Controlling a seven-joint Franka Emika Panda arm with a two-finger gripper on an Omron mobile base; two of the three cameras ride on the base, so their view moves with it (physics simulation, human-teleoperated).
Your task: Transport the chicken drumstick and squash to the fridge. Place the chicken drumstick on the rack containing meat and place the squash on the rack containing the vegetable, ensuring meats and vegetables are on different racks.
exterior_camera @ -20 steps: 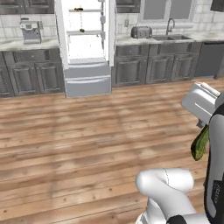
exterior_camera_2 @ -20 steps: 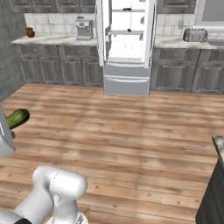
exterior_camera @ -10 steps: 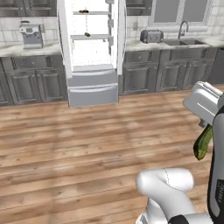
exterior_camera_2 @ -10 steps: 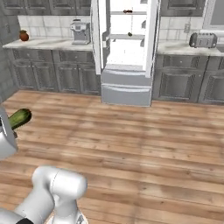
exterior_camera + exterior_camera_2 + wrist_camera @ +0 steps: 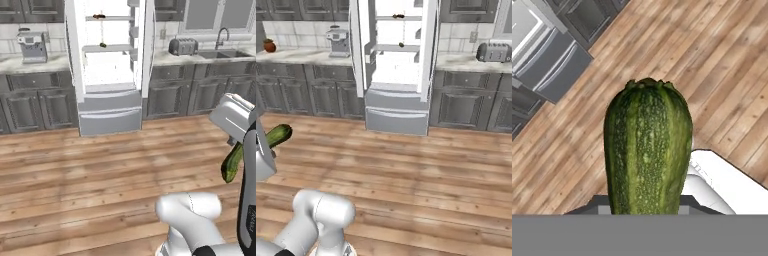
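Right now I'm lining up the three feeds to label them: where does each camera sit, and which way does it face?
Left base view: behind the arm on its left, facing the open fridge across the wood floor; white arm at lower right, squash beside it.
Right base view: behind on the right, facing the same fridge; arm at lower left, squash.
Hand view: on the hand, looking along the gripper at the squash and floor.
Shared: both base views show fridge, toaster, coffee machine.
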